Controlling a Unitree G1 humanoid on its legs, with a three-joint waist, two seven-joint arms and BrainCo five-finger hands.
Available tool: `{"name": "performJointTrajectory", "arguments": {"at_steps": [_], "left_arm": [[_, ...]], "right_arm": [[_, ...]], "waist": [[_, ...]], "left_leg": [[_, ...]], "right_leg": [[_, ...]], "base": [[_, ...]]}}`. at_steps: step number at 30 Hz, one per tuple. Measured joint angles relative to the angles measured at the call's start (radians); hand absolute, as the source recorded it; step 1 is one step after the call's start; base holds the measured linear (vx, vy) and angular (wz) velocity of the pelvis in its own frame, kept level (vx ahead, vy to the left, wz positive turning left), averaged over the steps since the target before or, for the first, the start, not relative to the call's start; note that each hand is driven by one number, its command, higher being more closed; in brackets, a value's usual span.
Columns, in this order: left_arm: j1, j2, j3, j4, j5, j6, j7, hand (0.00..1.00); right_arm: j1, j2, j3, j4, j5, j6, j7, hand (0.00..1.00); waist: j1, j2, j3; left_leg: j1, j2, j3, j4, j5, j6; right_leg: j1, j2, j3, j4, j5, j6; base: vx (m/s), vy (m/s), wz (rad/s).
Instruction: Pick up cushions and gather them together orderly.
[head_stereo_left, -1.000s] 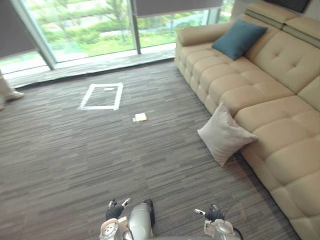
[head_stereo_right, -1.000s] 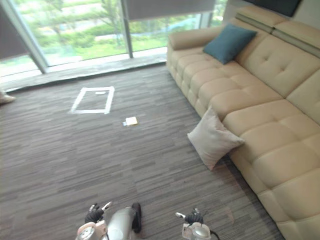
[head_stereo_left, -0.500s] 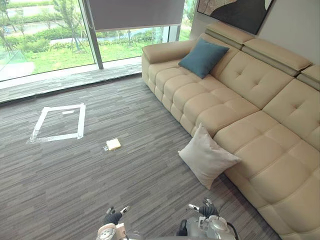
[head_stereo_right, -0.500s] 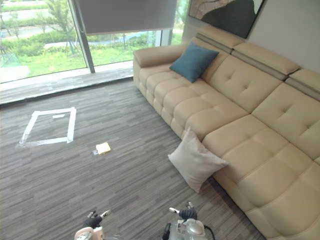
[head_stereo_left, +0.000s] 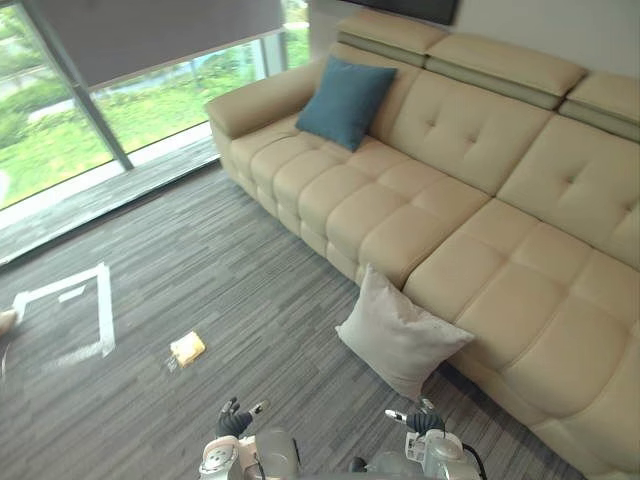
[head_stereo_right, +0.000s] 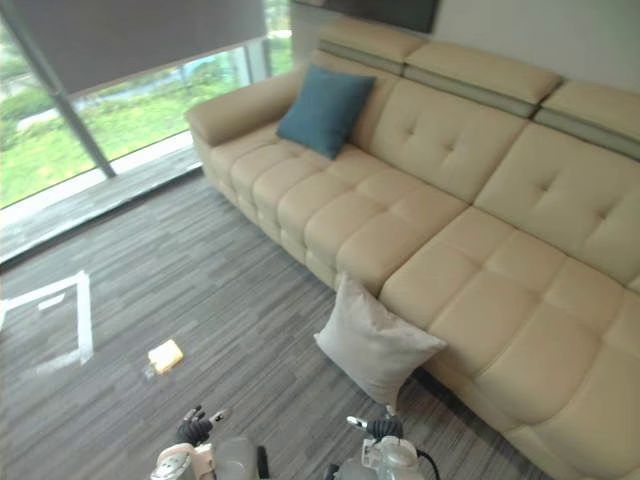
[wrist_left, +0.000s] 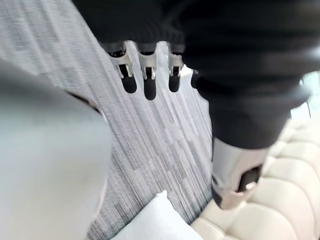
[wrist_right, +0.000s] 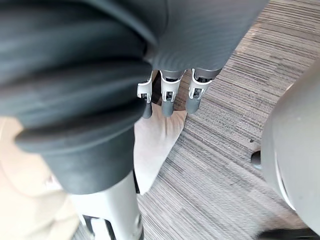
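Nearby: a long beige sofa (head_stereo_left: 470, 210) runs along the wall, with grey striped carpet (head_stereo_left: 240, 270) in front of it and a window (head_stereo_left: 170, 90) past its far arm.
Floor items: a white tape outline (head_stereo_left: 102, 315) and a small yellow object (head_stereo_left: 187, 348) lie on the carpet, well apart from the sofa.
Approach: the pale cushion stands between the right hand and the sofa front.
Pale cushion (head_stereo_left: 400, 335): off-white, square, with pointed corners. It stands on the carpet and leans against the sofa's front, about midway along it.
Blue cushion (head_stereo_left: 345, 100): teal, square and plump. It stands upright on the far seat, propped on the backrest near the arm.
Spacing: the two cushions are well apart, one on the floor and one on the seat.
Left hand (head_stereo_left: 232, 420): low over the carpet, with its fingers (wrist_left: 145, 80) straight and relaxed, holding nothing.
Right hand (head_stereo_left: 422, 420): near the pale cushion's lower corner, with its fingers (wrist_right: 170, 100) extended and empty.
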Motion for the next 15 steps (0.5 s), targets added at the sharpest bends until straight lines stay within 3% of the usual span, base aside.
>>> {"name": "performJointTrajectory", "arguments": {"at_steps": [1, 2, 3, 5, 7, 9, 11, 15], "left_arm": [[-0.001, -0.002, 0.0, 0.0, -0.002, -0.004, 0.002, 0.0], [-0.001, -0.003, 0.0, 0.001, -0.008, -0.004, 0.003, 0.0], [-0.001, 0.002, 0.001, 0.002, -0.008, -0.003, 0.001, 0.0], [0.006, 0.017, 0.014, 0.01, -0.002, -0.002, 0.001, 0.0], [0.002, 0.026, 0.021, 0.021, 0.003, -0.001, 0.001, 0.0], [-0.003, 0.025, 0.017, 0.047, 0.003, 0.001, 0.002, 0.0], [-0.006, 0.026, 0.001, 0.061, 0.003, 0.005, 0.003, 0.0], [-0.006, 0.03, -0.017, 0.075, 0.003, 0.005, 0.002, 0.0]], "right_arm": [[0.002, 0.0, 0.005, 0.003, 0.0, 0.001, -0.001, 0.0], [0.005, -0.002, 0.021, 0.005, 0.0, 0.002, -0.002, 0.0], [0.009, 0.002, 0.033, 0.007, 0.0, 0.002, -0.003, 0.0], [0.028, 0.018, 0.041, 0.008, 0.0, 0.002, 0.0, 0.0], [0.032, 0.023, 0.051, 0.013, -0.002, 0.006, 0.005, 0.0], [0.028, 0.023, 0.047, 0.002, -0.003, 0.004, 0.005, 0.0], [0.028, 0.023, 0.048, -0.002, -0.004, 0.001, 0.007, 0.0], [0.027, 0.023, 0.035, -0.004, -0.006, -0.003, 0.006, 0.0]], "waist": [[0.008, 0.0, 0.0], [0.019, -0.001, -0.002], [0.022, -0.002, -0.013], [0.02, -0.04, -0.053], [0.032, -0.049, -0.062], [0.03, -0.038, -0.052], [0.029, -0.029, -0.048], [0.02, -0.023, -0.051]], "left_leg": [[-0.001, -0.014, -0.051, -0.042, 0.021, 0.001], [0.008, -0.019, -0.061, -0.05, 0.092, -0.016], [0.024, -0.025, -0.04, -0.033, 0.114, -0.005], [0.022, -0.02, 0.045, -0.006, 0.062, 0.022], [0.058, -0.015, 0.129, -0.028, 0.042, 0.04], [0.186, -0.022, 0.204, -0.116, 0.034, 0.057], [0.274, -0.023, 0.243, -0.172, 0.03, 0.062], [0.34, -0.002, 0.276, -0.253, 0.033, 0.058]], "right_leg": [[0.002, 0.0, 0.044, 0.02, -0.021, 0.015], [0.001, 0.002, 0.104, 0.056, -0.05, 0.036], [-0.001, 0.002, 0.154, 0.075, -0.066, 0.055], [-0.011, -0.017, 0.229, 0.059, -0.071, 0.075], [-0.036, -0.046, 0.243, 0.102, -0.048, 0.112], [-0.104, -0.091, 0.14, 0.29, -0.026, 0.144], [-0.118, -0.137, 0.025, 0.359, -0.042, 0.128], [-0.158, -0.17, -0.144, 0.276, -0.047, 0.115]], "base": [[0.29, 0.24, -1.18], [0.46, 0.391, -1.43], [0.45, 0.4, -1.48], [0.35, 0.326, -1.13], [0.31, 0.308, -1.07], [0.24, 0.233, -1.0], [0.16, 0.12, -0.59], [0.12, 0.015, -0.28]]}}
